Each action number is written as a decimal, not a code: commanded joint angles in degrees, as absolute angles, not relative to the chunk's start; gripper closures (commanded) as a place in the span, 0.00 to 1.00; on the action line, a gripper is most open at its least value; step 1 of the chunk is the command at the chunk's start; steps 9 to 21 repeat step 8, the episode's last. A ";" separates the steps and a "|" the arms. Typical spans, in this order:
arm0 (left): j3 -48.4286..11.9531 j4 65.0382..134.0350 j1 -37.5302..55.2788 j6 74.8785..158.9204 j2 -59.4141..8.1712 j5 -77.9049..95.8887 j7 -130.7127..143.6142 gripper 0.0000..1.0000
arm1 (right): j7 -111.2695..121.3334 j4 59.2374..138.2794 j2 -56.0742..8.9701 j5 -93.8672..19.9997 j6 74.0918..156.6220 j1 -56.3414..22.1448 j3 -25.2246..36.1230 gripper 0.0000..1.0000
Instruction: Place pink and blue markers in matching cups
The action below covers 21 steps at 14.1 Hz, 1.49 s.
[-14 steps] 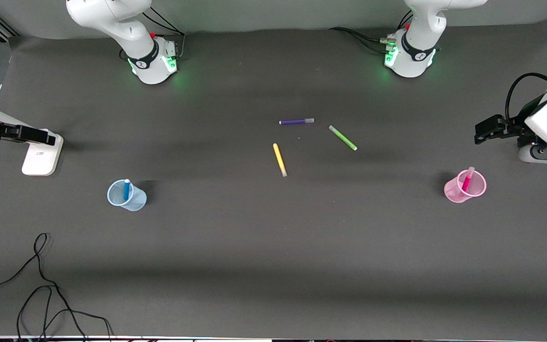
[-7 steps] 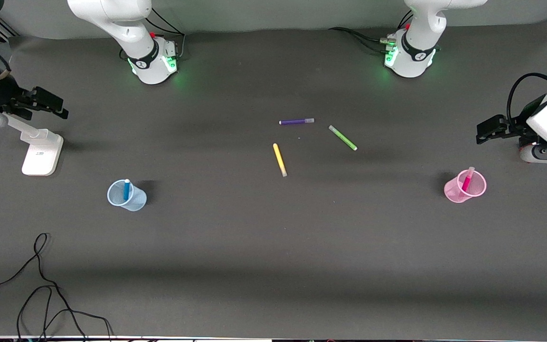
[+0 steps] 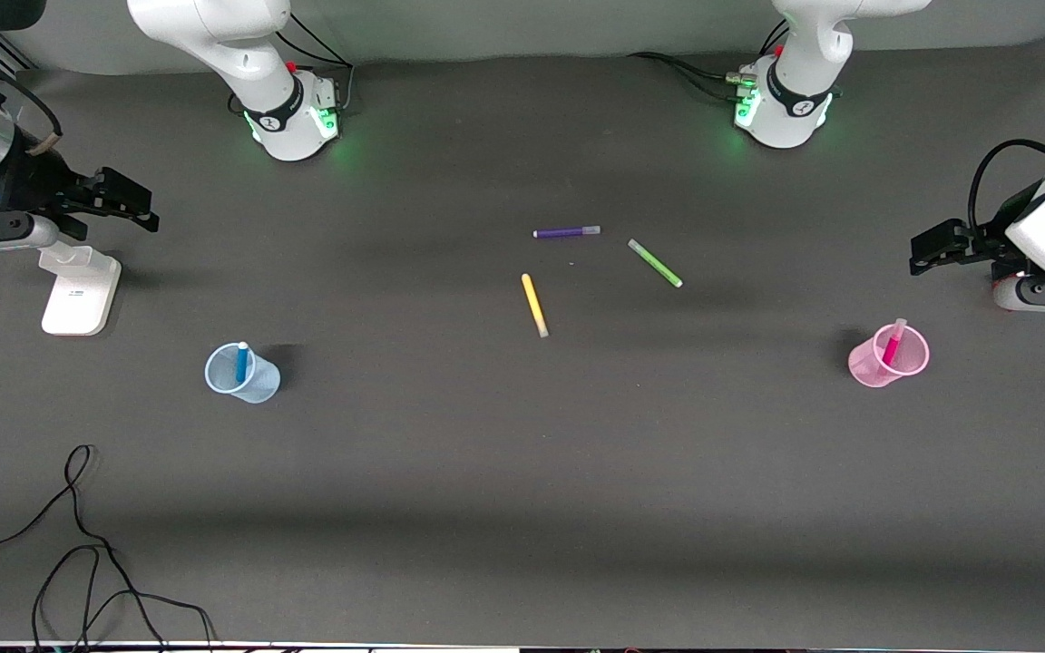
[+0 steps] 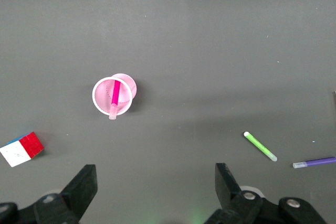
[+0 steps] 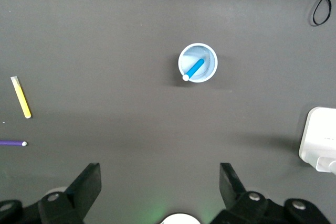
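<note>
The pale blue cup stands toward the right arm's end of the table with the blue marker upright in it. The light pink cup stands toward the left arm's end and holds the pink marker. My right gripper is open and empty, up in the air near its table end. In the right wrist view the gripper is apart from the blue cup and marker. My left gripper is open and empty. In the left wrist view the gripper is apart from the pink cup and marker.
A yellow pen, a lime-green pen and a purple pen lie mid-table. A white stand sits near the right gripper. A black cable lies at the near corner. A colour cube lies near the pink cup.
My right gripper has swung up and in toward the table's middle, off the white stand. The left gripper has hardly moved. Cups and markers have not moved.
</note>
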<state>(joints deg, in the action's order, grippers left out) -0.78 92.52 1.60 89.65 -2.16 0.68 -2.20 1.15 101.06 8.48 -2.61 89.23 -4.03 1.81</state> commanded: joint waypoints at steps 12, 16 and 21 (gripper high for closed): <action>-0.62 93.34 1.76 90.18 -0.97 0.09 -2.02 0.00 | 3.25 96.86 6.86 -1.49 87.98 -8.09 6.77 0.00; -0.62 93.34 1.76 90.18 -0.97 0.09 -2.02 0.00 | 3.25 96.86 6.86 -1.49 87.98 -8.09 6.77 0.00; -0.62 93.34 1.76 90.18 -0.97 0.09 -2.02 0.00 | 3.25 96.86 6.86 -1.49 87.98 -8.09 6.77 0.00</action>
